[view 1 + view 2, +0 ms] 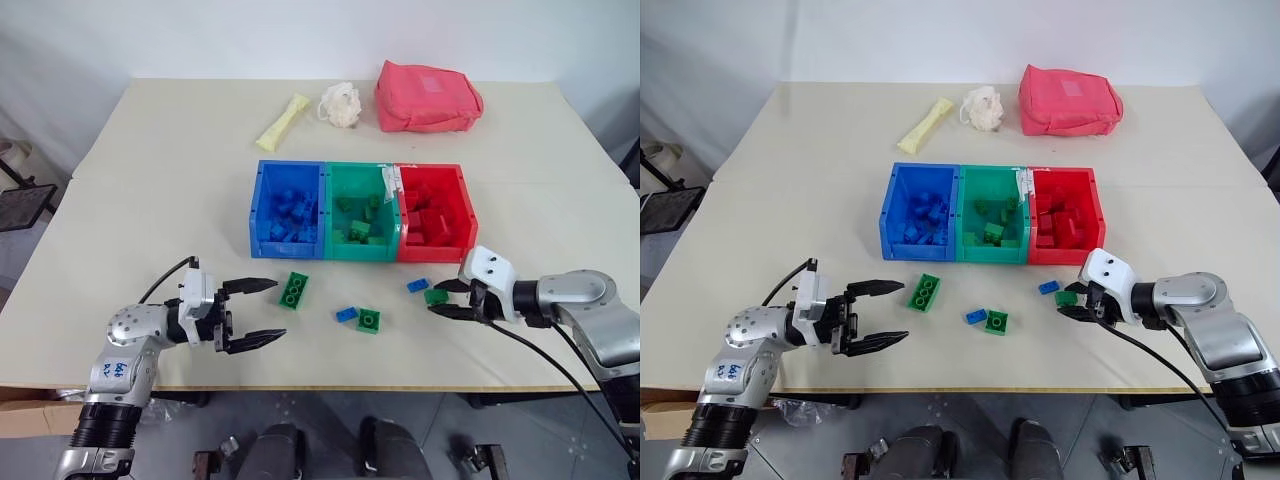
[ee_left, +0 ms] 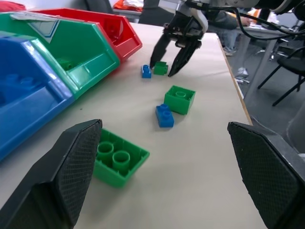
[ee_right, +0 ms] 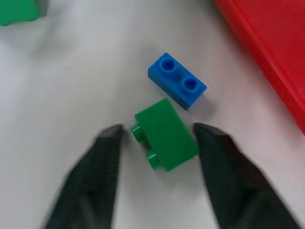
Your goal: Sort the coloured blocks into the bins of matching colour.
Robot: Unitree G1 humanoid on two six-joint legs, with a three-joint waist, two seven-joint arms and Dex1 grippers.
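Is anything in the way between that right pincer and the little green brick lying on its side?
Nothing visible. The right pincer has one black finger on either side of the small green plastic brick, with bare table in the gaps. A small blue plastic brick lies just beyond it.

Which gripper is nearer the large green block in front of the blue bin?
Left. The left gripper sits open just beside the large green block; the right gripper is across the table, its fingers around a small green block.

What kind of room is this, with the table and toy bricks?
Probably a lab or office workroom: a plain pale table against a bare white wall, three joined sorting bins, and black office chairs behind.
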